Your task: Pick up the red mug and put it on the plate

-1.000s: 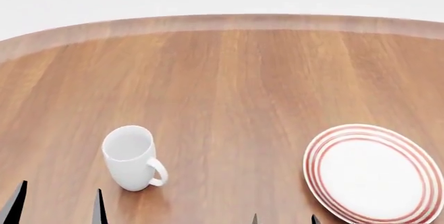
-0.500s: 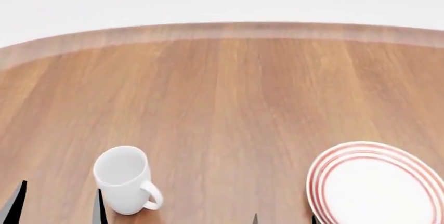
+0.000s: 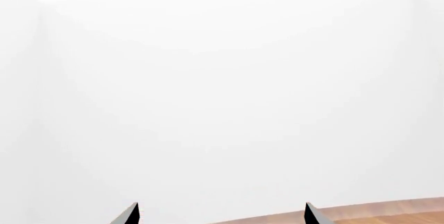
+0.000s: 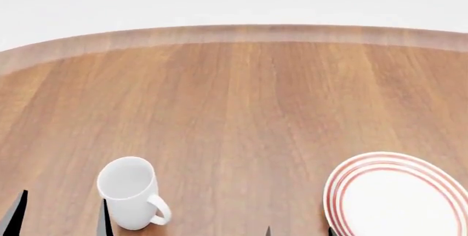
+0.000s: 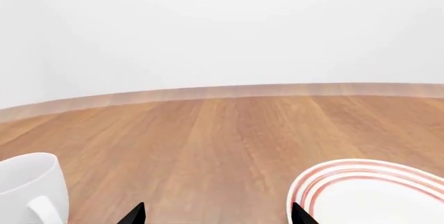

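Wood-grain planks run across the round brown bench (image 4: 241,115), with plain white wall and floor beyond its curved far edge. At the near edge, the left claw (image 4: 60,217) shows only as two black fingertips set well apart, so it stands open and holds nothing; in its own wrist view the left claw (image 3: 220,214) points at blank white wall, with a sliver of bench in one corner. The right claw (image 4: 298,230) shows two smaller black tips, likewise parted and empty. Just beside the left claw's inner tip stands a plain white mug (image 4: 130,192), upright, its handle turned toward the right claw. Just beside the right claw's outer tip lies the round white plate with concentric red rings (image 4: 398,197), flat and bare. The red mug appears in none of the views.
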Controlling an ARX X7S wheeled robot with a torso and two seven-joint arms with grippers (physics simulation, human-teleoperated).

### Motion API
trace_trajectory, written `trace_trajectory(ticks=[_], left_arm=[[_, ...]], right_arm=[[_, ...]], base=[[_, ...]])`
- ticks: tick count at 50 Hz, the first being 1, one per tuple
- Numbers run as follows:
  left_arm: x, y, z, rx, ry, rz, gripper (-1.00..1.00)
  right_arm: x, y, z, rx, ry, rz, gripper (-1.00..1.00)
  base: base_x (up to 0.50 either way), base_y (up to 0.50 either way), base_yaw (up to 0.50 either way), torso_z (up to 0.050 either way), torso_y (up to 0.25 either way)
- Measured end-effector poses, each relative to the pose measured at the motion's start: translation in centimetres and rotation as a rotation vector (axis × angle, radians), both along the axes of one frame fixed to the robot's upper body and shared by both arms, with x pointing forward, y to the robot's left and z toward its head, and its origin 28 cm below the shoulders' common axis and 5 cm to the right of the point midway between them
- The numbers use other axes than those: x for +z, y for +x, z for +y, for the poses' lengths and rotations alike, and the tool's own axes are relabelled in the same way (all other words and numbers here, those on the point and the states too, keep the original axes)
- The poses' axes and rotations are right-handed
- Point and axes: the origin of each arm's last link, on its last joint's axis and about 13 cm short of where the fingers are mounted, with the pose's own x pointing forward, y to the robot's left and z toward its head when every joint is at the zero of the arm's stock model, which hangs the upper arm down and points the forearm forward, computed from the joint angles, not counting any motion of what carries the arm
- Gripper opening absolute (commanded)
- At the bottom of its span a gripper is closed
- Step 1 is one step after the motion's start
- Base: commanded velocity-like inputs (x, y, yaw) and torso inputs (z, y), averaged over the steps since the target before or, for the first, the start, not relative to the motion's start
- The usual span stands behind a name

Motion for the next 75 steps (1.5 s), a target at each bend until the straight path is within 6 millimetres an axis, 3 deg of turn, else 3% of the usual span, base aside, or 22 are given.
trace_trajectory(ticks=[14, 36, 55, 75], left_arm=[[0.0, 0.0, 0.0, -0.002, 0.001, -0.004, 1.00], [0.0, 0.0, 0.0, 0.000, -0.001, -0.011, 1.00], [0.0, 0.0, 0.0, -0.001, 0.001, -0.019, 1.00], [0.0, 0.0, 0.0, -0.003, 0.004, -0.027, 1.00]], right_arm=[[1.0, -1.5, -0.3, 0.020, -0.023, -0.037, 1.00], [3.1, -6.5, -1.1, 0.094, -0.086, -0.061, 1.00], [2.3, -10.7, -2.2, 0.107, -0.095, -0.055, 1.00], [0.0, -13.4, -2.6, 0.125, -0.074, -0.027, 1.00]], base=[[0.00, 0.00, 0.00, 0.000, 0.000], [0.00, 0.00, 0.00, 0.000, 0.000], [0.00, 0.00, 0.00, 0.000, 0.000], [0.00, 0.00, 0.00, 0.000, 0.000]])
